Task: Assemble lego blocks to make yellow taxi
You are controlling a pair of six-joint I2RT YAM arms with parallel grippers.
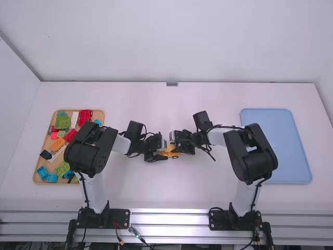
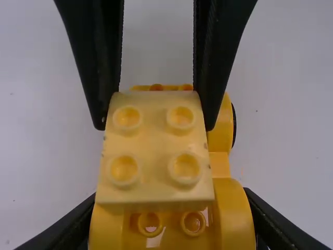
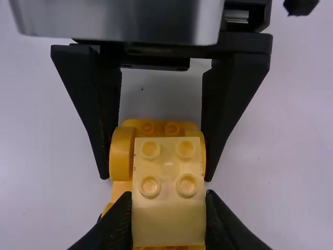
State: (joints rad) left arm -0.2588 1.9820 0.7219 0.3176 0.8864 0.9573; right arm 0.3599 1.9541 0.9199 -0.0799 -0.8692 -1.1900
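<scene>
Pale block [image 2: 153,146], gripped by right jaws, partly hides yellow base [image 2: 234,213], gripped by left jaws.

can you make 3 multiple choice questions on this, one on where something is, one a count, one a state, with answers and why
1. Where on the table is the blue tray?
A. left side
B. middle
C. right side

2. How many studs show on the pale block?
A. two
B. four
C. six

3. What is the state of the left end effector?
A. shut on the car base
B. shut on the pale block
C. open, holding nothing

1: C, the high view shows it near the table's right edge.
2: B, two rows of two stand on its top.
3: A, its fingers press the car base from both sides.
</scene>
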